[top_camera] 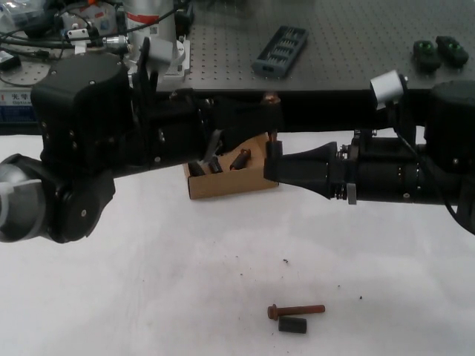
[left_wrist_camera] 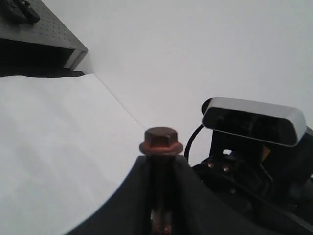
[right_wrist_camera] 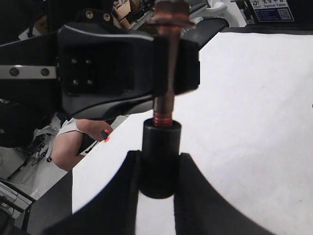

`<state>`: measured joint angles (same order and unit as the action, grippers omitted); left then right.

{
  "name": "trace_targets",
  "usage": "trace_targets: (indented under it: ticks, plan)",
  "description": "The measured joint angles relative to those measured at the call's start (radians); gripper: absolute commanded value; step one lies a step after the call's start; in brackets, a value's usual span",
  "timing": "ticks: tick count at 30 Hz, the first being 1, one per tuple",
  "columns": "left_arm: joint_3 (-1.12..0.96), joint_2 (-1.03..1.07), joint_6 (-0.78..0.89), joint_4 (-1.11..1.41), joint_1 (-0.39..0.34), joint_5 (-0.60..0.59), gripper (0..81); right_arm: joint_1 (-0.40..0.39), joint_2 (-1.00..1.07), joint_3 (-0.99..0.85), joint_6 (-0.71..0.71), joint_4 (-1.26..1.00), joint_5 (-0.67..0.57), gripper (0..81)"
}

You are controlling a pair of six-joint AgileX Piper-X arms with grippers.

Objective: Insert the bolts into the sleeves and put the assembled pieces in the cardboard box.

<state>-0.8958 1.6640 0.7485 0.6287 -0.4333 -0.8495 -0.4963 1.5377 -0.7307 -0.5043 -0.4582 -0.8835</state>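
Your left claw (left_wrist_camera: 161,166) is clamped on the shank of a copper-coloured bolt (left_wrist_camera: 161,141). The six-sided head with its flange stands just above the two fingertips, and the shank runs down between them. Directly under this claw you find your right claw (right_wrist_camera: 159,164), which is pressed together on a black sleeve (right_wrist_camera: 160,156) and holds it upright. The threaded end of the bolt meets the top opening of the sleeve; how far it is inside, I cannot tell. The two claws are near each other, one above the other, and they do not touch.

From the high view, the cardboard box (top_camera: 230,187) sits just beside the right claw, on the side toward the left arm, and it lies lower than both claws. Its top is open and some dark pieces (top_camera: 241,159) lie in it; what exactly they are, I cannot tell.

Well apart from both claws, on the side nearer to the high camera, a second bolt (top_camera: 297,308) and a second sleeve (top_camera: 292,325) lie flat on the white cloth (top_camera: 148,297). These two are just beside each other, the sleeve a little nearer to the camera than the bolt. On the far side of the claws you see a dark perforated plate (top_camera: 356,37) with a ribbed tray (top_camera: 280,50) on it.
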Motion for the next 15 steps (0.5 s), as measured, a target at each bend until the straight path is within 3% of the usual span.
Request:
trace_targets:
  ticks: [8, 11, 13, 15]
  plan:
    - [0.000, 0.000, -0.037, -0.028, 0.003, -0.056, 2.1, -0.002, -0.002, 0.002, -0.011, -0.003, -0.011, 3.4]
    - [0.000, 0.000, -0.055, -0.028, 0.003, -0.059, 22.2, -0.002, -0.002, 0.002, -0.011, -0.003, -0.011, 3.4]
    - [0.000, 0.000, -0.080, -0.026, 0.005, -0.070, 44.2, -0.002, -0.002, 0.002, -0.011, -0.003, -0.008, 3.4]
    - [0.000, 0.000, -0.097, -0.031, 0.011, -0.068, 54.4, 0.000, -0.002, 0.002, -0.011, -0.003, -0.007, 3.4]
